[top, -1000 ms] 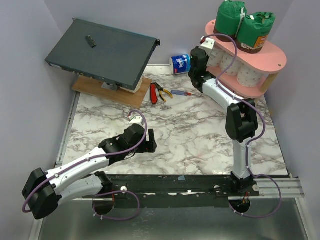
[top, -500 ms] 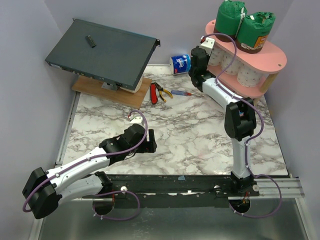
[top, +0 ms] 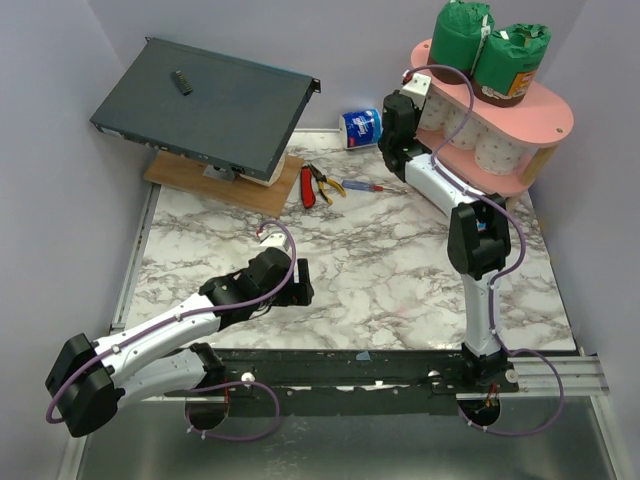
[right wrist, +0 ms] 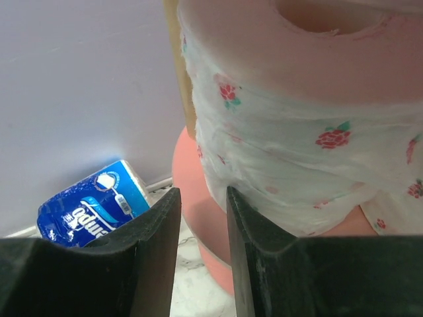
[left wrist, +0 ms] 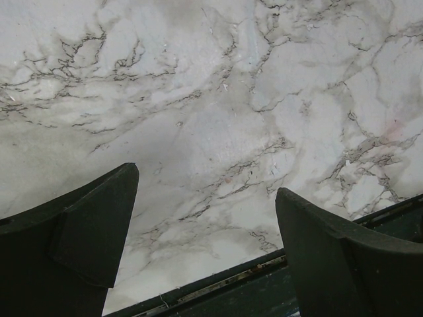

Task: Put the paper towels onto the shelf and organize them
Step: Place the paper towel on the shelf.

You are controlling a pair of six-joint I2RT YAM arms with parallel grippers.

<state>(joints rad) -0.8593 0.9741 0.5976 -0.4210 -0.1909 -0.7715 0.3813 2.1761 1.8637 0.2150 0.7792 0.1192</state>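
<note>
1. Paper towels: two green-wrapped rolls (top: 460, 35) are seen upright on the top board of the shelf (top: 555, 115). White rolls (top: 495, 150) are seen standing in a row on the tier under it. One blue-and-white wrapped roll (top: 361, 127) is left lying on its side on the table (top: 380, 250) by the back wall, near the shelf's left end but not on it
2. Change over the last second: no roll is seen to shift. Only the right wrist is found slightly shifted at the shelf's left end compared with a second ago
3. Right gripper (right wrist: 201, 198): the jaws are drawn almost together, a narrow slit is left between them, and nothing is held. A white floral-print roll (right wrist: 297, 132) is seen upright on a pink board directly ahead of the fingertips; whether it is touched cannot be told
4. Left gripper (left wrist: 205, 185): the jaws are spread wide with nothing between them. It is held low over bare marble near the front edge, and no change is noted
5. Reading: the floral roll is judged seated and released, and the small wrist shift is taken as a clearing move. Shelving is judged nearly complete, with the blue-and-white wrapped roll the only one outstanding
6. Surroundings: the pliers (top: 318, 185) and the dark flat box (top: 200, 105) are found where they were
</note>
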